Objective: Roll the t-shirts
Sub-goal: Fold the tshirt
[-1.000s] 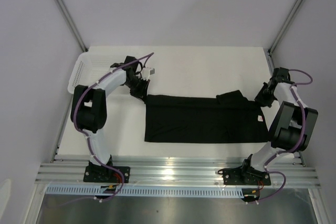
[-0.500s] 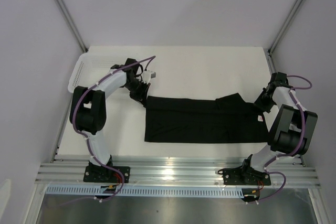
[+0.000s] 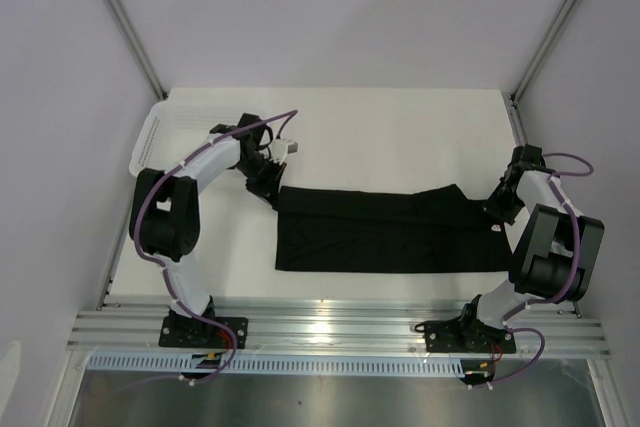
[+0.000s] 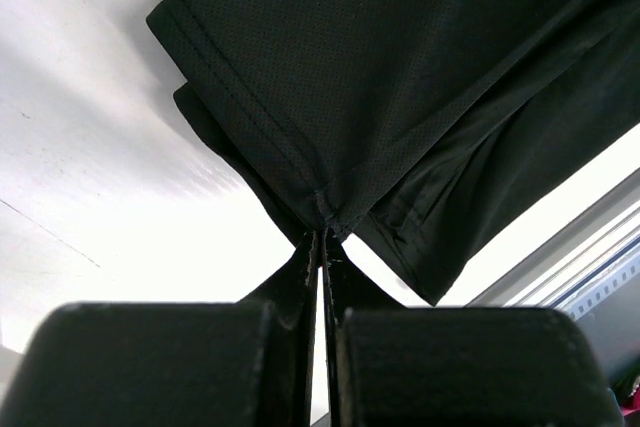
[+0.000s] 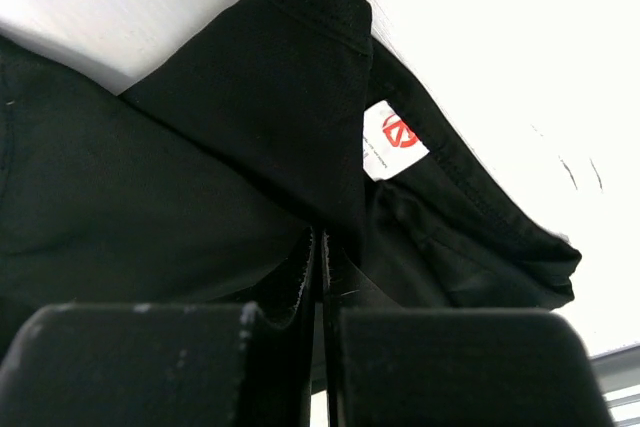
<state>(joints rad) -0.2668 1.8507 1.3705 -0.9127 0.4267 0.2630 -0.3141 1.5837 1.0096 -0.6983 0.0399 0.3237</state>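
Pinching tight, the two fingers of my left gripper (image 4: 322,239) are pressed together with only a hairline between them. A stitched corner of the t-shirt (image 4: 400,67) hem is caught at their tips. From that corner the black cloth fans away from me in two layers, the upper one showing its double row of stitching. The lower layer peeks out along the left edge and again at the right.

My right gripper (image 5: 320,237) has its fingers closed the same way, clamped on a fold of the same shirt. Just beyond and to the right of those tips sits the small white label (image 5: 393,139) with its red mark. The neck band curves off past it toward the right.

Seen from above, the shirt lies as a wide dark band across the near half of the white table (image 3: 400,137), its long side running left to right. My left fingers hold its far left corner and my right fingers hold its far right end. Along the far edge, toward the right, a flap of cloth is folded over onto the body. The white mesh basket (image 3: 158,132) sits at the table's far left corner, beside my left forearm and apart from the shirt.
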